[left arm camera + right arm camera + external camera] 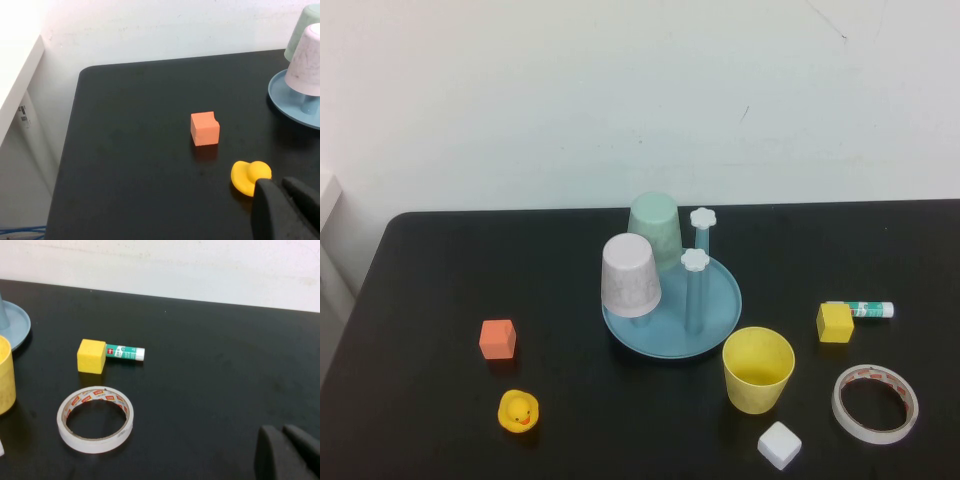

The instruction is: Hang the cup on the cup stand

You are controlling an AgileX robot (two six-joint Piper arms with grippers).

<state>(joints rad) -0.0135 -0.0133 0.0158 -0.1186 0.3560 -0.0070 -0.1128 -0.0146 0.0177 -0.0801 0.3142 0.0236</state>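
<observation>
- Right now the yellow cup point(758, 368) stands upright, mouth up, on the black table point(440, 260), just beside the near right edge of the cup stand point(720, 310).
- Two pegs carry upside-down cups: a white speckled cup point(629, 275) in front and a pale green cup point(655, 229) behind; two flower-capped pegs point(695, 262) are bare.
- Left gripper point(287, 207) is closed and empty, hanging near the rubber duck point(250, 176) and orange block point(205, 128).
- Right gripper point(287, 452) is closed and empty, near the tape roll point(95, 418), yellow block point(91, 355) and glue stick point(125, 352).
- A white block point(779, 445) lies near the cup.
</observation>
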